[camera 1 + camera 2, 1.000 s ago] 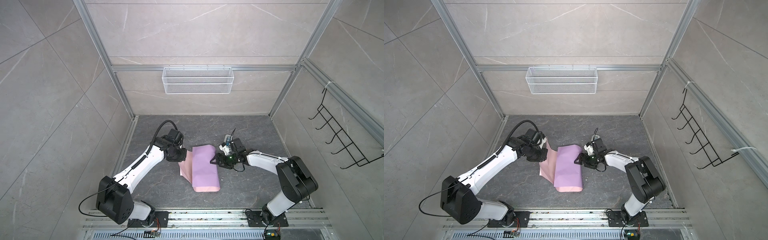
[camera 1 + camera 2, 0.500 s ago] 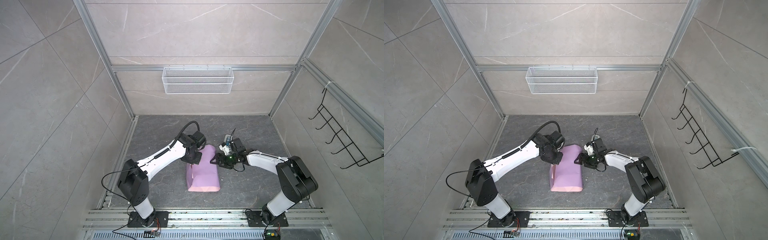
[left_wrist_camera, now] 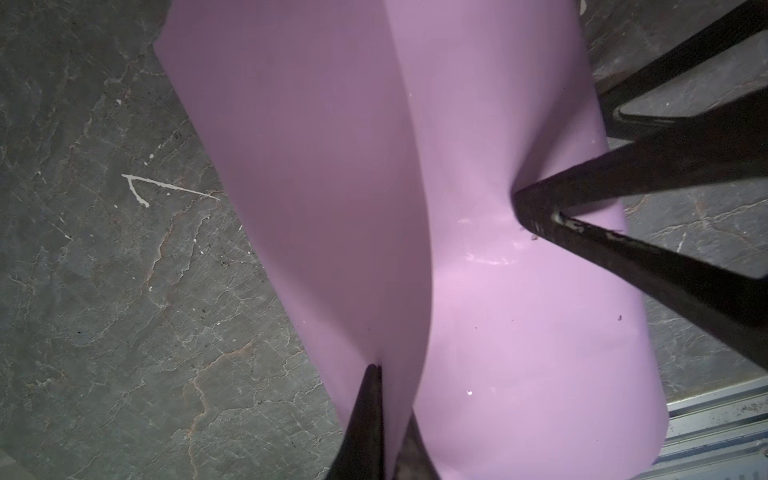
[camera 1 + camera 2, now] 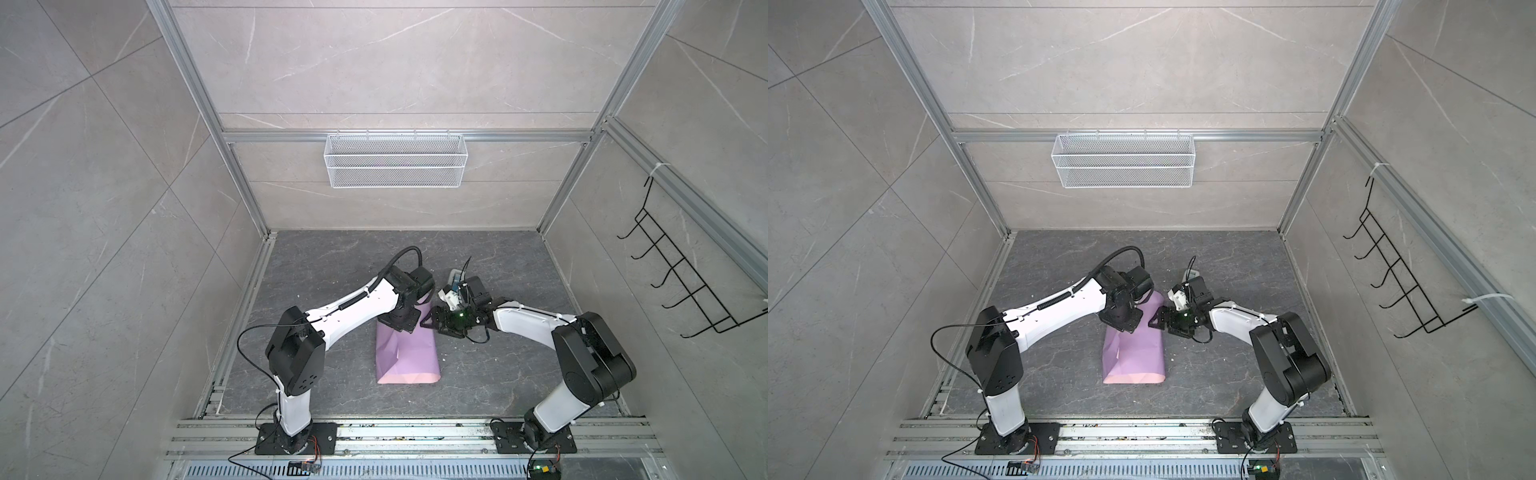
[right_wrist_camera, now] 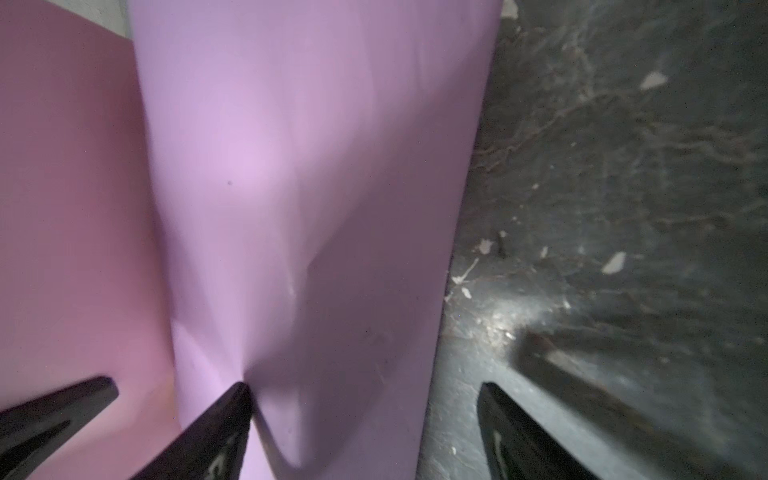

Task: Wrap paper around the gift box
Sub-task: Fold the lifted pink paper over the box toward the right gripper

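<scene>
**Top views.** In both top views the paper (image 4: 409, 353) (image 4: 1138, 357) lay at the centre of the dark stone-patterned floor (image 4: 332, 257). It was folded into a long packet, lilac face up, with a thin pink strip along the end nearest the lower edge of the frame. The left gripper (image 4: 406, 329) stood over the packet's upper left corner, its fingers hidden beneath the wrist. The right gripper (image 4: 430, 320) reached in from the right to the packet's upper right corner, jaws spread. A white wire basket (image 4: 395, 166) hung on the back wall at upper centre. A black hook rack (image 4: 685, 286) hung on the wall near the right edge. The gift box could not be seen in any view.

**Left wrist view.** The left gripper's fingers (image 3: 361, 424) were pressed together, with a raised fold of the lilac paper (image 3: 498, 332) pinched between them. One of the right gripper's fingers (image 3: 602, 183) pressed its tip down on the paper beside that fold, dimpling the sheet. Its partner stood apart from it, near the paper's edge.

**Right wrist view.** The right gripper (image 5: 363, 390) was wide open and held nothing. One fingertip bore on the lilac paper (image 5: 291, 166), with creases radiating from the contact. The other stood over the bare floor (image 5: 623, 166), just beyond the paper's edge. The paper's pink side showed beside the lilac one.
</scene>
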Motion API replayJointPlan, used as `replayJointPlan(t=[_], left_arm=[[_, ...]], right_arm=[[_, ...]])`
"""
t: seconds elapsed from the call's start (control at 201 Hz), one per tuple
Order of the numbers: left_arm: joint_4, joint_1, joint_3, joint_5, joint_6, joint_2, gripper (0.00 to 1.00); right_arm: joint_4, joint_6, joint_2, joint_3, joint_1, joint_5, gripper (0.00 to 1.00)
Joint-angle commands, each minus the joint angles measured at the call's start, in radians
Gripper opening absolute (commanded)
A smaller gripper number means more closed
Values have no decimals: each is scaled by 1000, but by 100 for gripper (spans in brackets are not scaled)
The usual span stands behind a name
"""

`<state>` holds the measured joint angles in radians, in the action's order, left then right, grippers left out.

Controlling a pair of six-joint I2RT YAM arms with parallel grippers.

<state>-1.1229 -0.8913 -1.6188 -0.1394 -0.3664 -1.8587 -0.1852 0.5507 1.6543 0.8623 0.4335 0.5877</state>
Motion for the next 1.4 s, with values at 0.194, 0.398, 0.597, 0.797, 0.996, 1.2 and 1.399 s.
replayJointPlan(t=[0.194,0.398,0.597,0.797,0.996,1.2,1.399], left_arm=[[-31,-18,-86,-15,-22,-51,7],[8,-18,-100,-3,-25,-79,7],[83,-15,-99,32,-16,-92,6],[141,-9,-91,86,-15,-97,5],[155,2,-70,109,-18,-115,5],[187,5,-27,135,-25,-109,5],[202,20,44,136,-31,-95,4]], right_arm=[[-89,12,62,-25,13,-178,86],[-88,15,59,-26,14,-180,86],[-86,21,55,-27,16,-181,86],[-84,26,55,-28,18,-183,86],[-78,31,56,-30,22,-183,86],[-82,33,52,-26,24,-186,86],[-106,28,30,1,24,-190,86]])
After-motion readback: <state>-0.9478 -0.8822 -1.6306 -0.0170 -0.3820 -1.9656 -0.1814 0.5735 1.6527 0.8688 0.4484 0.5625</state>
